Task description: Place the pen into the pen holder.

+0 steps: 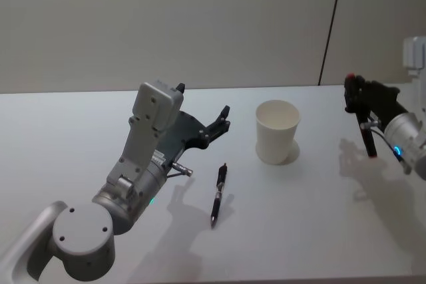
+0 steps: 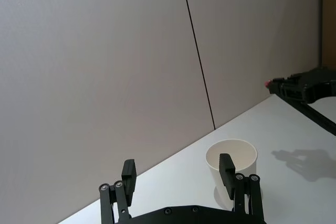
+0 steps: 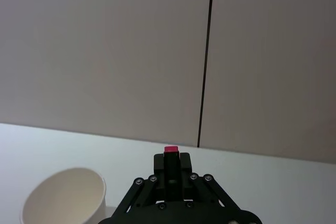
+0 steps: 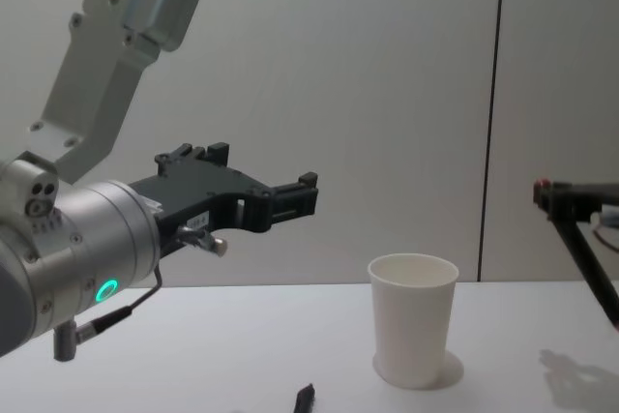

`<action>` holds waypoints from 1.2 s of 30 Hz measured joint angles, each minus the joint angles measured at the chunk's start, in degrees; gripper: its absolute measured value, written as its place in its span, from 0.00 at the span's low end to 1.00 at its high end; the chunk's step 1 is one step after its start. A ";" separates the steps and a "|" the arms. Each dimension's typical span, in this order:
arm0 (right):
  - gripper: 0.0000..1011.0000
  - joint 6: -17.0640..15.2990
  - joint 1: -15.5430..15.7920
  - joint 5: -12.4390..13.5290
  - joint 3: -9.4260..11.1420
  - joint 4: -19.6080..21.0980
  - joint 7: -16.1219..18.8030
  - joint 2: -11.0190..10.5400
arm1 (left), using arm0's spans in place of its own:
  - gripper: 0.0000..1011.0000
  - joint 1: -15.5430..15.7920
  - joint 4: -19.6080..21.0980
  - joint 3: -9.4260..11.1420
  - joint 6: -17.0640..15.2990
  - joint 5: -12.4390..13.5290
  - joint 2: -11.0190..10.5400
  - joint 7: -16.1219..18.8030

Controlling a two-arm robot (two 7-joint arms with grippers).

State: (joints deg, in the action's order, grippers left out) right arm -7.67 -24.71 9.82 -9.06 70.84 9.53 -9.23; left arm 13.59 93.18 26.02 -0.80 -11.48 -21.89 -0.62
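While the pen [image 1: 218, 194] lies untouched, left gripper [image 2: 177, 171] spreads empty fingers [image 2: 227, 168] wide.

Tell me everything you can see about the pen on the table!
The pen is slim and dark, probably plastic, thicker at its far end and narrowing toward the end nearer the robot. It lies flat on the white table, pointing roughly away from the robot, left of the paper cup and a little nearer the robot than it. Nothing touches the pen: the open left gripper hovers above the table farther back, apart from it.
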 joint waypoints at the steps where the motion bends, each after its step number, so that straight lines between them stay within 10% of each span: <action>1: 0.16 0.67 0.03 -0.02 -0.04 0.07 -0.06 0.05 | 0.99 0.00 0.00 0.00 0.00 0.00 0.00 0.00; 19: 0.16 18.97 -2.19 -0.68 -1.90 -3.59 -0.21 2.64 | 0.99 0.00 0.00 0.00 0.00 0.00 0.00 0.00; 36: 0.16 42.51 -10.85 -1.66 -5.10 -23.06 0.66 8.04 | 0.99 0.00 0.00 0.00 0.00 0.00 0.00 0.00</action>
State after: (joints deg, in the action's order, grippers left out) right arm 34.83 -35.56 8.17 -14.16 47.79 10.19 -1.20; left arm 13.59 93.18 26.02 -0.80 -11.48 -21.89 -0.62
